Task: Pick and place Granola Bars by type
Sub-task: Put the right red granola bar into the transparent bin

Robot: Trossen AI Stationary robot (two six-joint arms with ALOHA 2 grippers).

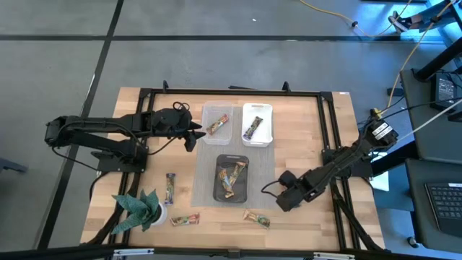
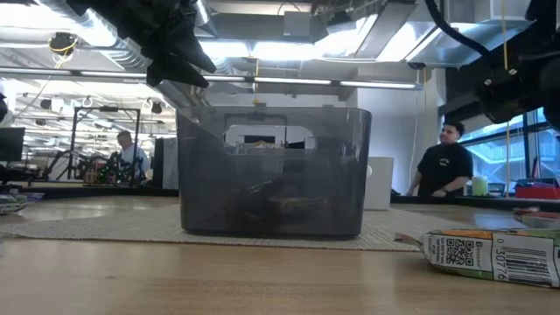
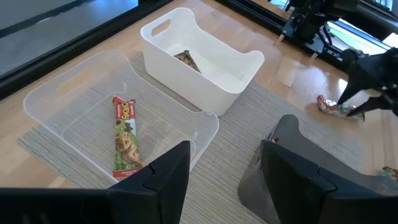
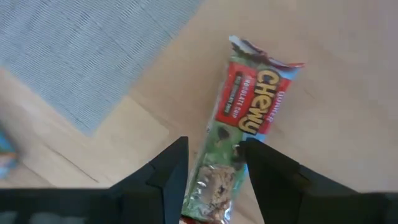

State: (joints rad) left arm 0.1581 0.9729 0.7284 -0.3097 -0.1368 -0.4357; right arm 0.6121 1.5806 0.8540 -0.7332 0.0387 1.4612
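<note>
Three loose Granola Bars lie flat on the wood near the front edge [image 1: 170,188] [image 1: 184,219] [image 1: 256,218]. The dark tray [image 1: 219,162] on the mat holds several bars. One bar [image 3: 124,140] lies in the clear tray [image 3: 56,93], and one [image 3: 186,60] in the white tray [image 3: 245,68]. My right gripper [image 4: 214,149] is open and points down above the red-green bar [image 4: 249,106] at the front right, its fingers either side of the bar's end in its wrist view. My left gripper [image 3: 224,180] hangs open and empty over the mat beside the clear tray.
A green artificial plant [image 1: 141,209] stands at the front left corner. A black frame [image 1: 328,130] runs along the table's edges. A grey mat [image 3: 242,130] lies under the trays. A person [image 2: 446,166] stands in the room beyond the table.
</note>
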